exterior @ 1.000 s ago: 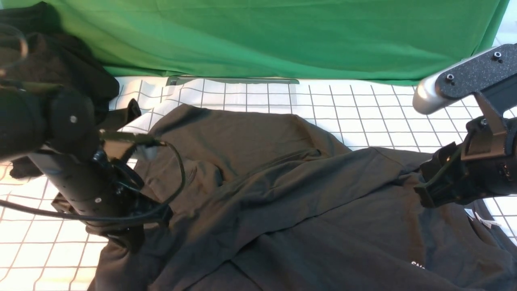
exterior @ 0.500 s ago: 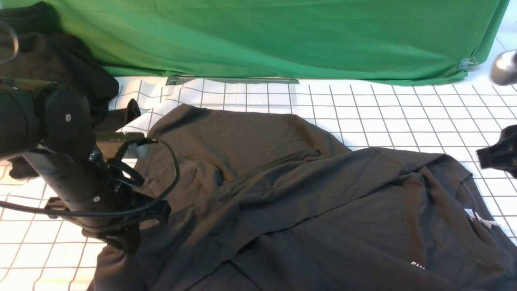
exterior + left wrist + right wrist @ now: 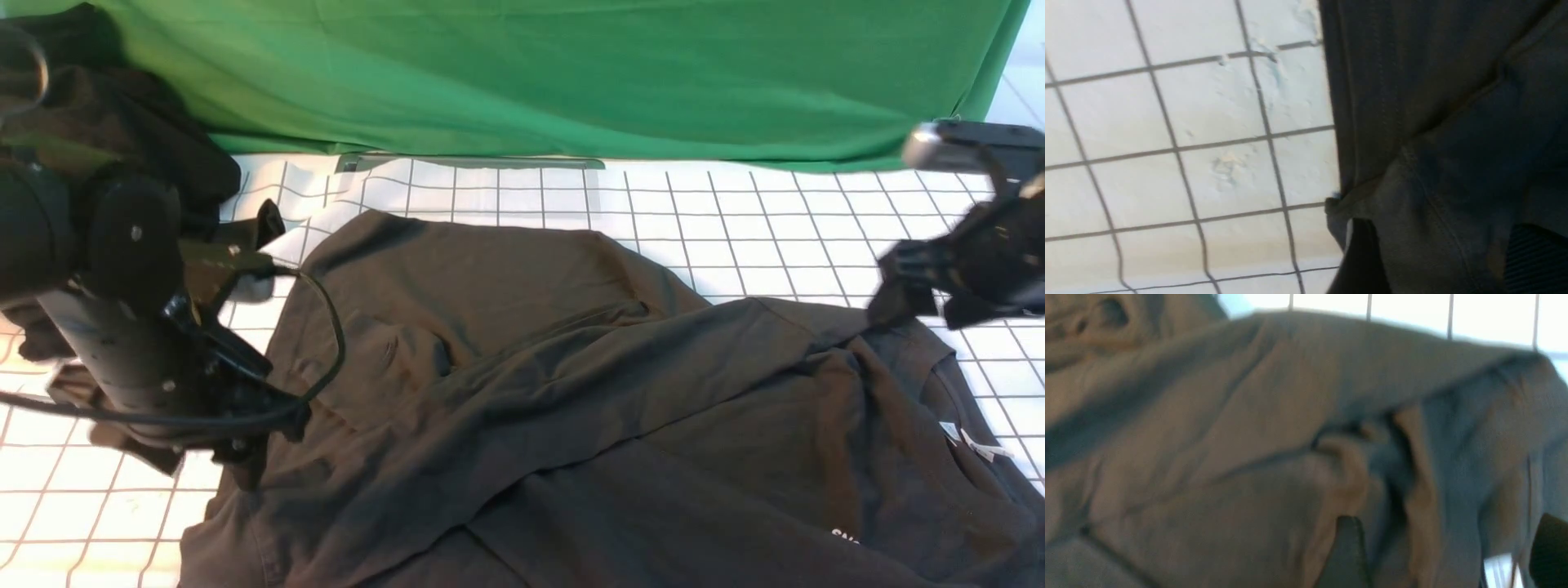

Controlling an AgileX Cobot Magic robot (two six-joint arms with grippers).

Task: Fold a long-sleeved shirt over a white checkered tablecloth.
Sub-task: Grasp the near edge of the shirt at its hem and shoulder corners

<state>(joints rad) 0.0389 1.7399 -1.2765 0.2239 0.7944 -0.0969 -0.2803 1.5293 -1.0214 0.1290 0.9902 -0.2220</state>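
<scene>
Left end effector (image 3: 216, 457) agape, empty, at long-sleeved shirt (image 3: 571, 392) edge; right end effector (image 3: 918, 309) likewise (blurred), above it.

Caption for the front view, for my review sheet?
Rumpled long-sleeved shirt on the white checkered tablecloth, left gripper at its left edge, right gripper at its right edge, green backdrop behind.

Shirt (image 3: 571, 392): soft matt knit cloth, creased, stitched hem between L gripper (image 3: 1449, 261) fingers. Tablecloth (image 3: 735, 229) beyond R gripper (image 3: 1449, 553): matt white cloth, slightly wrinkled, thin dark grid. Gripper fingers look matt black plastic. Backdrop (image 3: 571, 73): matt green cloth.
</scene>
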